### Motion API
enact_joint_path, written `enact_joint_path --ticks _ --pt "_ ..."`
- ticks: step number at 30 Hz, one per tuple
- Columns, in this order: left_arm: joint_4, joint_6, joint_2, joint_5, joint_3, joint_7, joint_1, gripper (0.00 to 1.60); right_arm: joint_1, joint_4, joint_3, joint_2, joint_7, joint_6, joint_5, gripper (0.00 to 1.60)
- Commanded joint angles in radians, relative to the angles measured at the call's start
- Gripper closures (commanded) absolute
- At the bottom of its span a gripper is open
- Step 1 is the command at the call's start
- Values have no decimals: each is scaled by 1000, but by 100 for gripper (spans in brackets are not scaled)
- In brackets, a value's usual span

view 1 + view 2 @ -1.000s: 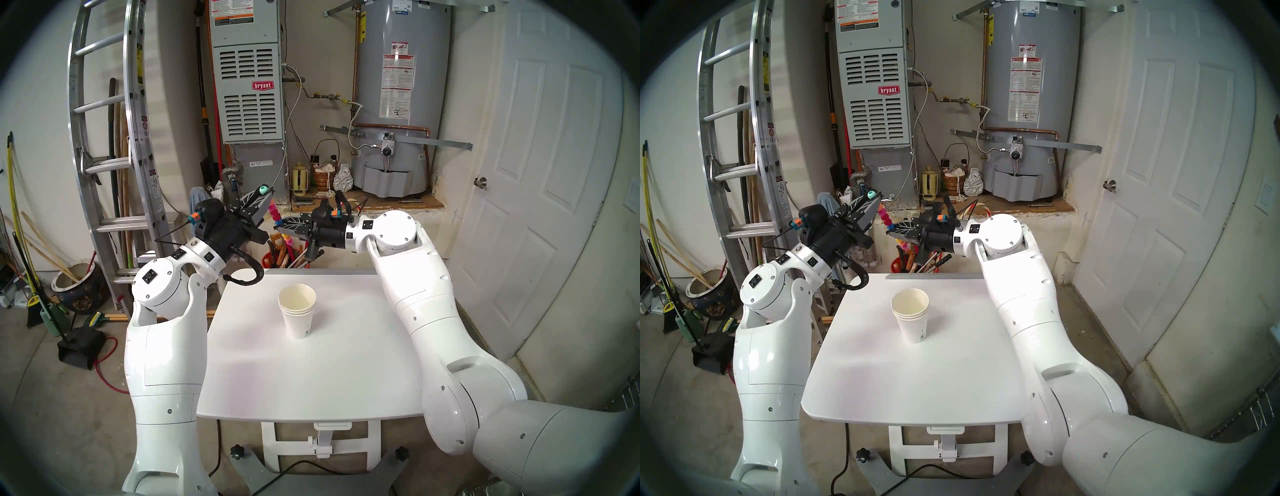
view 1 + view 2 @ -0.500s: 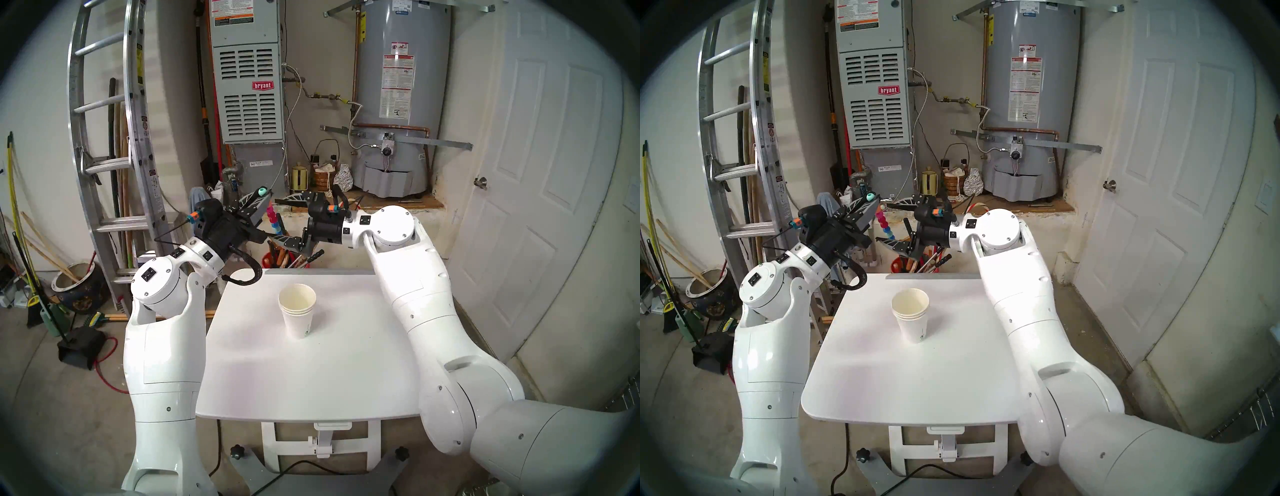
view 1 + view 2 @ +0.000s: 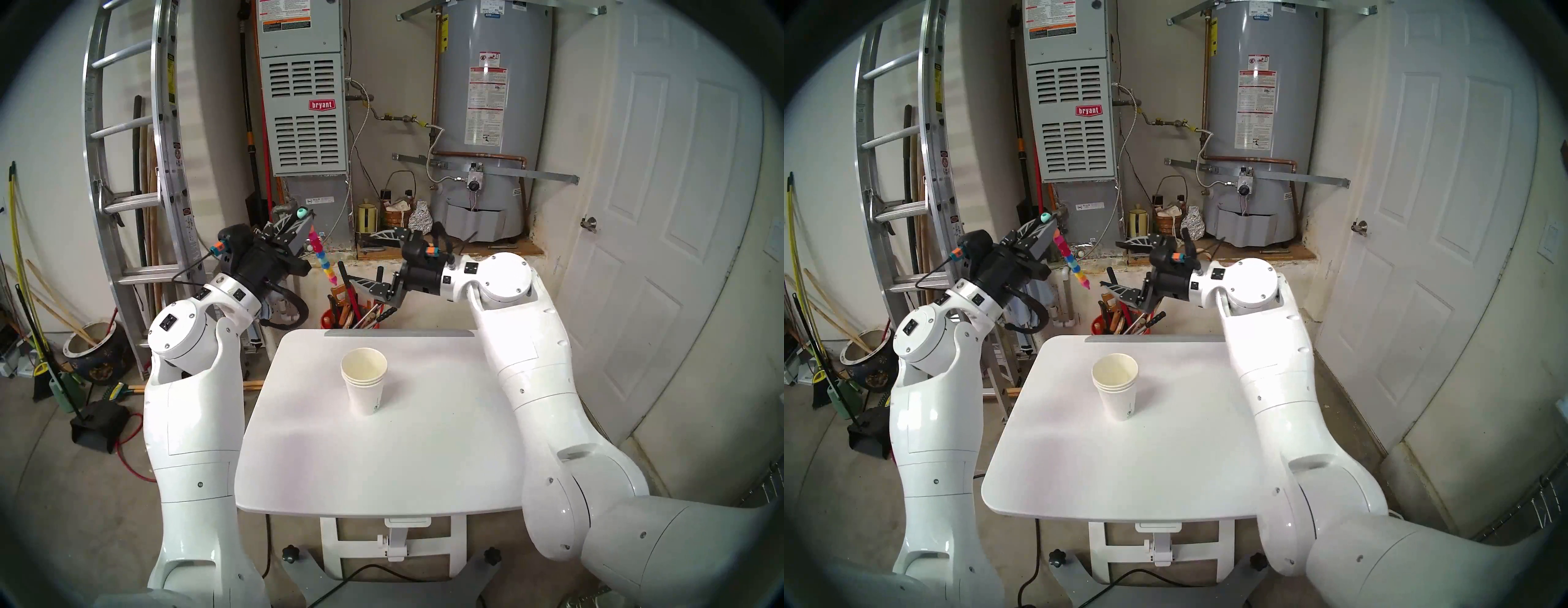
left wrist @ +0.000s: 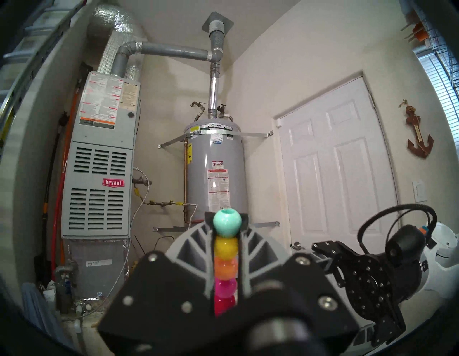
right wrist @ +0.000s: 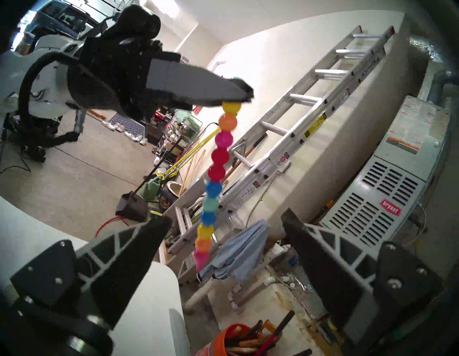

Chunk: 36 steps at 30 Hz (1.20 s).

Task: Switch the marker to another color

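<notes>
The marker [image 3: 322, 257] is a slim stick of stacked coloured beads. It hangs tilted from my left gripper [image 3: 307, 218], which is shut on its upper end above the table's far left corner. A teal bead [image 4: 226, 222] pokes out past the fingertips, and the pointed pink tip [image 5: 200, 261] is at the bottom. In the other head view the marker [image 3: 1072, 263] hangs free below the left gripper [image 3: 1051, 220]. My right gripper [image 3: 359, 257] is open, a short way right of the marker and not touching it. In the right wrist view its two fingers frame the marker [image 5: 213, 174] from a distance.
A stack of white paper cups [image 3: 365, 382] stands upright on the white table [image 3: 382, 458], toward its far middle. An orange bucket of tools [image 3: 352, 316] sits on the floor behind the table's far edge, below both grippers. A ladder [image 3: 127, 170] leans at the left.
My right gripper opened, let go of the marker's lower part and drew back to the right. The left arm carried the marker up and to the left.
</notes>
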Motion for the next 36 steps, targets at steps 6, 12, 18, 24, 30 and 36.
enact_joint_path --ticks 6,12,18,24,30,36 --pt "-13 25 18 -8 9 -13 -45 160 -92 -161 222 -8 -130 139 102 0" --pt "-40 73 24 -38 1 -35 -59 160 -146 -255 278 -64 -244 210 41 0" --pt "-94 138 45 -59 -5 -63 -79 160 -196 -300 319 -94 -336 265 -43 0" --pt "-170 235 63 -80 0 -113 -42 160 -214 -310 380 -154 -446 320 -143 0" --pt "-256 327 77 -96 -5 -160 25 160 -230 -331 374 -184 -578 317 -229 0" --pt "-319 387 84 -101 -17 -186 81 160 -238 -337 374 -205 -631 318 -260 0"
